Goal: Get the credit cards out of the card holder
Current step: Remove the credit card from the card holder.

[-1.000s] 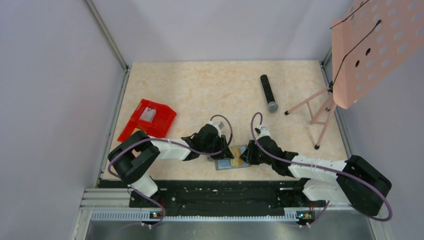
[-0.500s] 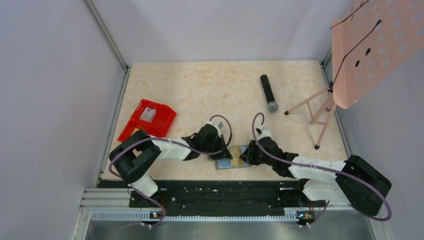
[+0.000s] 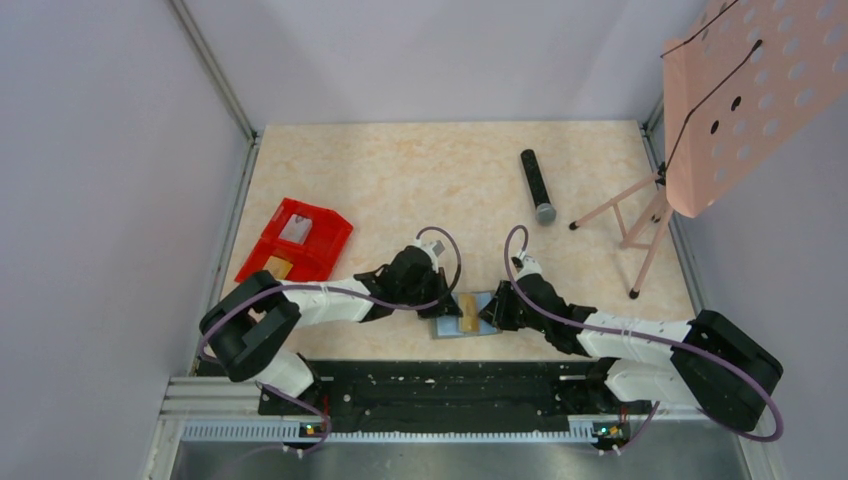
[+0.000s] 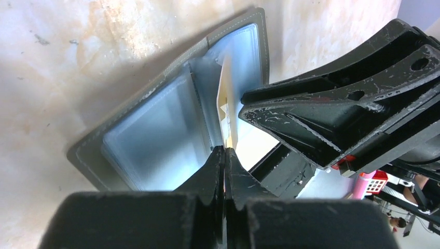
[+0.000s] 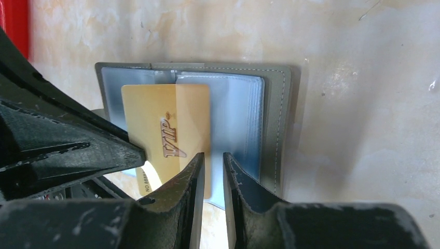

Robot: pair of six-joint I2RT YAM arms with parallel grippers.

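The card holder [image 3: 447, 327] is being kept open and flat on the table [image 3: 400, 180], close to the table's near edge and between the two end effectors. Its pale blue-grey inner panels are being turned upward. A gold card [image 5: 166, 129] marked VIP is being shown partly out of a clear sleeve [image 5: 236, 119] of the holder, and in the left wrist view it is being tilted up off the panel. The left end effector [image 4: 224, 151] is being held fully closed on one edge of that card. The right end effector [image 5: 212, 158] is being held with its fingers only narrowly apart, at the holder's edge beside the card. Whether anything is being pinched between them cannot be told. A red bin [image 3: 300, 240] is being seen well apart to the left, and a black microphone [image 3: 537, 185] farther back on the table.
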